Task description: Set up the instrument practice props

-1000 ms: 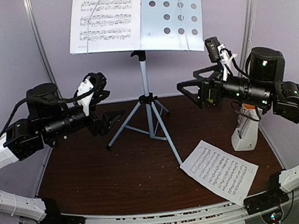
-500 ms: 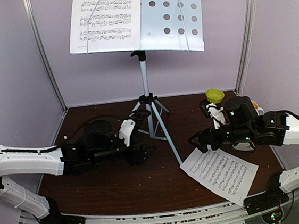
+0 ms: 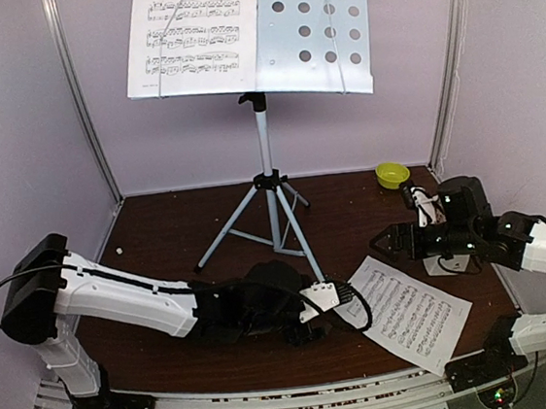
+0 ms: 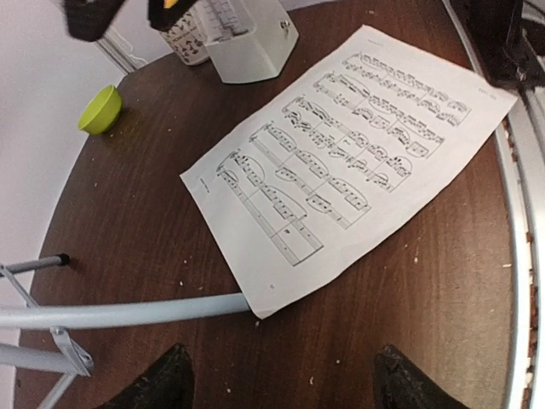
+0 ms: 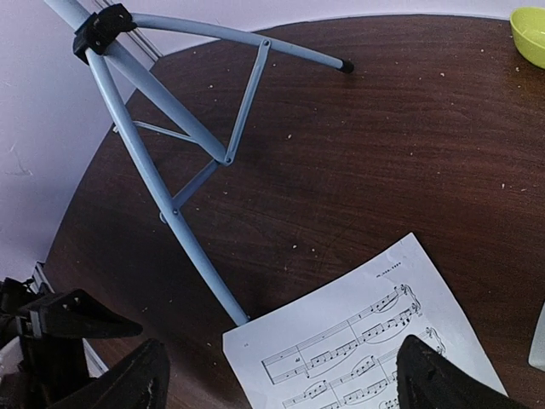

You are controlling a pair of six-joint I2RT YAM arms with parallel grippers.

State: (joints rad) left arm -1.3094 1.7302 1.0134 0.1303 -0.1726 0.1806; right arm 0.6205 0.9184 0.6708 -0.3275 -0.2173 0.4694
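Left gripper (image 4: 281, 379): fingers spread wide and empty. Within the last second it had dropped low and reached across, so the loose page (image 4: 349, 162) lay flat just ahead of it.
Right gripper (image 5: 281, 375): likewise apart and empty. It had also lowered, and the same page's corner sat just ahead of it.
Music stand (image 3: 267, 166): upright beyond both grippers, with the mounted page (image 3: 191, 32) on its desk.
Metronome (image 4: 247, 43): past the loose page's far edge, seen from the left gripper.
Meaning: both arms had converged on the unlifted page, so a pickup looked likely next.
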